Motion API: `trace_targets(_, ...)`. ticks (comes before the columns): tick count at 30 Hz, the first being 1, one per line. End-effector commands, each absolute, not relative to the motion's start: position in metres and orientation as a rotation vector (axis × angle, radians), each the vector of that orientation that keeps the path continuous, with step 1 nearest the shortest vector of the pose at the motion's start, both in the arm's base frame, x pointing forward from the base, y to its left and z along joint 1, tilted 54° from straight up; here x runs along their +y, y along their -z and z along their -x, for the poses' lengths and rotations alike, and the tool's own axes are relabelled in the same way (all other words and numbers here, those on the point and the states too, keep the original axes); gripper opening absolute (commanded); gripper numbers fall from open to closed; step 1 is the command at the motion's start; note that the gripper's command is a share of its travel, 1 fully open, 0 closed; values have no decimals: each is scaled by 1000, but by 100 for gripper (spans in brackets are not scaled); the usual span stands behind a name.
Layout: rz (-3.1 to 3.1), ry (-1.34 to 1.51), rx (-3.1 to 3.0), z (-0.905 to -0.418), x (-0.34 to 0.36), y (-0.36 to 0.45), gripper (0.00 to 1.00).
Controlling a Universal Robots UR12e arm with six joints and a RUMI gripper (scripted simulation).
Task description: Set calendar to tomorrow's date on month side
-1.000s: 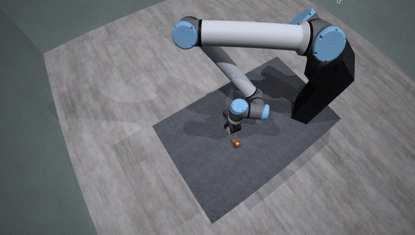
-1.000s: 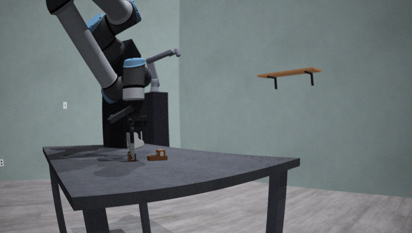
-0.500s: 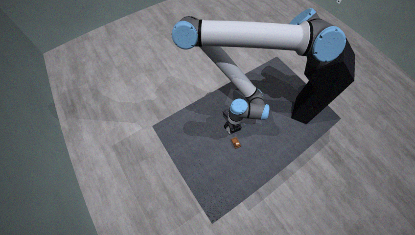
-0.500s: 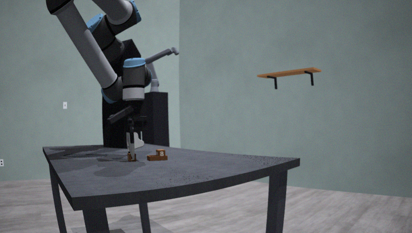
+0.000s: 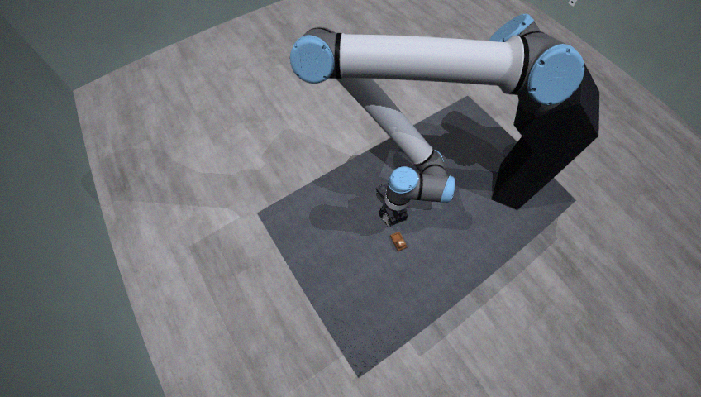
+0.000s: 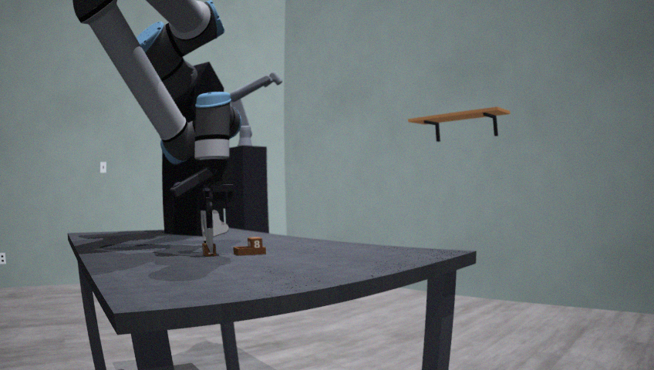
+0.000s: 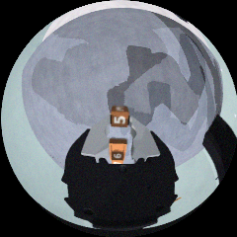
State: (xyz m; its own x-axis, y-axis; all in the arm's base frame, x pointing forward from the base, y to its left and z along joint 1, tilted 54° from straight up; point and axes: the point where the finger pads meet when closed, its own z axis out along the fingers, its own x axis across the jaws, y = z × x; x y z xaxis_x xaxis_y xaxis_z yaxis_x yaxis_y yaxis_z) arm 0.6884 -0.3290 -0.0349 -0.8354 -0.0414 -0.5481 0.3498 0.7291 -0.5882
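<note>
Two cubes: one reading 8 [image 6: 254,243] sits in the tray [image 6: 243,250]; beside the tray, the gripper [image 6: 209,247] grasps another cube [image 7: 118,118], showing 5, on the surface [image 6: 321,270].

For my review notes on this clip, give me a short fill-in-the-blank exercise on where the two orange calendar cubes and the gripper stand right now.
1. The two-jaw gripper is shut on an orange wooden cube resting on the dark grey ____.
2. The other orange cube sits in the low orange tray and shows the digit ____ to the exterior camera.
3. In the wrist view, the held cube's far face shows the digit ____.

Missing words: table; 8; 5
</note>
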Motion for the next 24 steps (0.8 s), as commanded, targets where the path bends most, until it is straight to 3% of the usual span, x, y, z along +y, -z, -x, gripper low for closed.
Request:
trace_targets(1,-233,962,2390,-688,-329,35,10)
trace_targets(24,-233,962,2390,-685,-324,30,10)
